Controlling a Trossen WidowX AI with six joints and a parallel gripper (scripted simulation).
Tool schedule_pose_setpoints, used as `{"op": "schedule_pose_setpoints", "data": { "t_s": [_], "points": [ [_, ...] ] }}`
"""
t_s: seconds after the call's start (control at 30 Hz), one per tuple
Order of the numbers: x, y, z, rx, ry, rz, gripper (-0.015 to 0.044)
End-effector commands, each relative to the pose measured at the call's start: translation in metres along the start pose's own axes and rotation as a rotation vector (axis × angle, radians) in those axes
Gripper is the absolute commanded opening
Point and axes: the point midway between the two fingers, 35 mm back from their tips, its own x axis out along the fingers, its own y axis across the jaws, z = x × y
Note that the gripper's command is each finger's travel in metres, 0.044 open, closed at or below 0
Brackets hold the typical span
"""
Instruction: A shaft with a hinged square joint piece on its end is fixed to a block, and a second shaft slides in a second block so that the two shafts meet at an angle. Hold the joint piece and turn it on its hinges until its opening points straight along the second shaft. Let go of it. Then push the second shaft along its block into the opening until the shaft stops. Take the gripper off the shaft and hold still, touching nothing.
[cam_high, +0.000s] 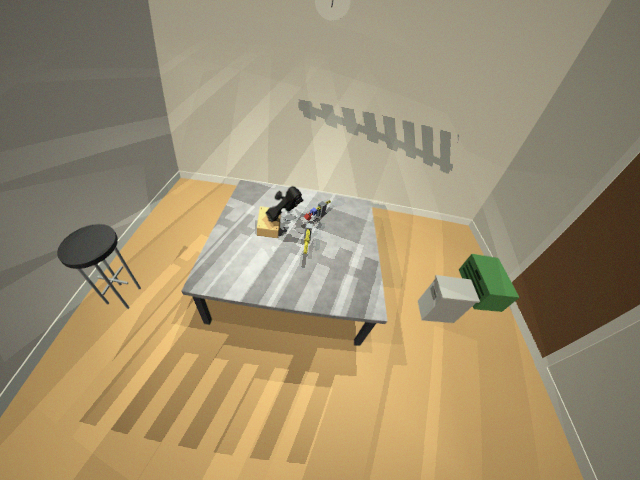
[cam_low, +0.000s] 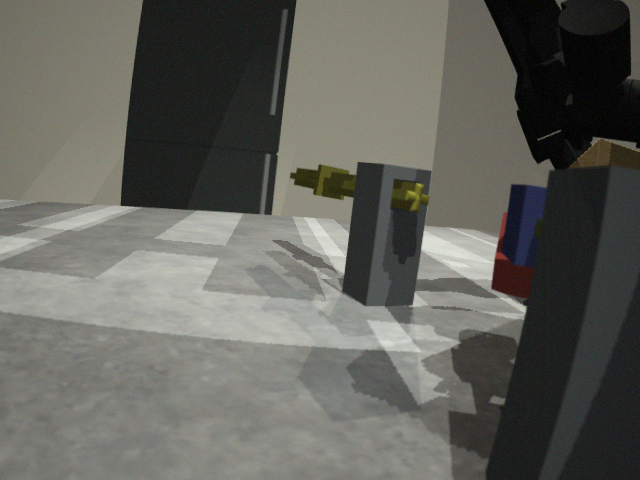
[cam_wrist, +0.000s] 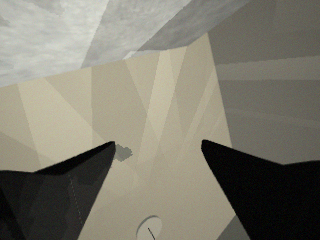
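One claw (cam_wrist: 159, 145), two fingers apart.

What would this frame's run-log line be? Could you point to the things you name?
hand (cam_wrist: 159, 145) open, holding nothing | yellow shaft (cam_high: 306, 241) (cam_low: 337, 183) through gray block (cam_low: 387, 235) | red piece (cam_high: 307, 216) (cam_low: 511, 276) beside blue piece (cam_high: 313, 211) (cam_low: 523, 224)

The open pincer (cam_wrist: 159, 145) faces a beige wall, gripping nothing.
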Motion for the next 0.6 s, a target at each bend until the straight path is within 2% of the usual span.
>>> {"op": "schedule_pose_setpoints", "data": {
  "t_s": [0.0,0.03,0.57],
  "points": [
    [0.000,0.000,0.000,-0.002,-0.003,0.000,0.0426],
    [0.002,0.001,0.000,-0.008,-0.013,0.000,0.0440],
    [0.036,0.024,0.008,-0.227,-0.349,-0.028,0.0440]
  ]
}}
